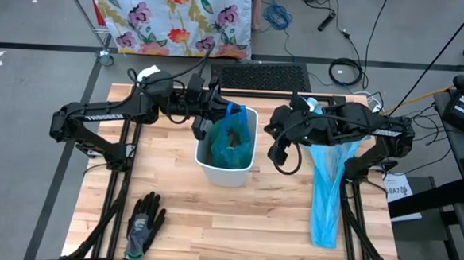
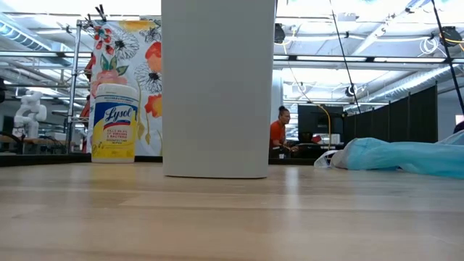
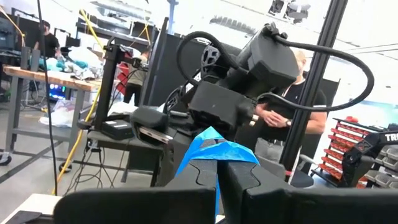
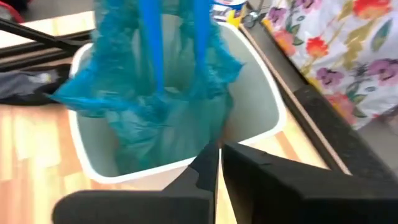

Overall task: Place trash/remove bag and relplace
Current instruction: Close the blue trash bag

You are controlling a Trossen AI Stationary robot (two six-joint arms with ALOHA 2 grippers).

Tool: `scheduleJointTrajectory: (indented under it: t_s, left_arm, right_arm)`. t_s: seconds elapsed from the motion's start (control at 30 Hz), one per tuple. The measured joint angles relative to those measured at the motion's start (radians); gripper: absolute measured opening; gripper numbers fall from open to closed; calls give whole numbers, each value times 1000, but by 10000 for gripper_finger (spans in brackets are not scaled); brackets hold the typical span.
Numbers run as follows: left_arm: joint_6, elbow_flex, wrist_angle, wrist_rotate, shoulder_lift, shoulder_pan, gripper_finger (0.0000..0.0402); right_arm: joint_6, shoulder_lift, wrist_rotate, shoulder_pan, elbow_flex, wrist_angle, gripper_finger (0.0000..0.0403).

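Note:
A white bin (image 1: 224, 168) stands mid-table, also seen in the low view (image 2: 217, 87). Inside it hangs a blue bag (image 1: 231, 146) with brown crumpled trash (image 1: 233, 136) showing through. My left gripper (image 1: 227, 111) is above the bin's far rim, shut on the bag's top (image 3: 214, 152). My right gripper (image 1: 277, 154) hangs shut and empty beside the bin's right side, fingers (image 4: 205, 171) pointing slantwise down at the bin (image 4: 261, 106). A second blue bag (image 1: 324, 190) lies flat on the table's right. My left gripper pinches the top of the blue bag, a bunched blue strip (image 3: 217, 149), between its two fingers. The fingers come about level from the table's left. Two blue strips (image 4: 152, 50) run taut upward from the bag, whose body hangs inside the bin.
A black-and-grey glove (image 1: 144, 221) lies near the table's front left. A Lysol canister (image 2: 114, 123) stands at the far left. A black floor mat lies beyond the far edge. People show in the room behind. Bare wood lies in front of the bin.

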Motion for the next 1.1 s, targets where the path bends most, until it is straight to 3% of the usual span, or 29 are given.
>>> scheduleJointTrajectory:
  t_s: [0.3, 0.7, 1.1]
  left_arm:
    - [-1, 6, -14, 30, -5, 0, 4]
    - [27, 90, -141, 32, -35, 0, 4]
    - [26, 91, -154, 24, -34, 0, 4]
  right_arm:
    - [-113, -12, 10, -82, -1, 78, 1]
    - [-379, 40, -268, -128, -1, 460, 0]
    - [-522, 111, -382, -141, -1, 687, 0]
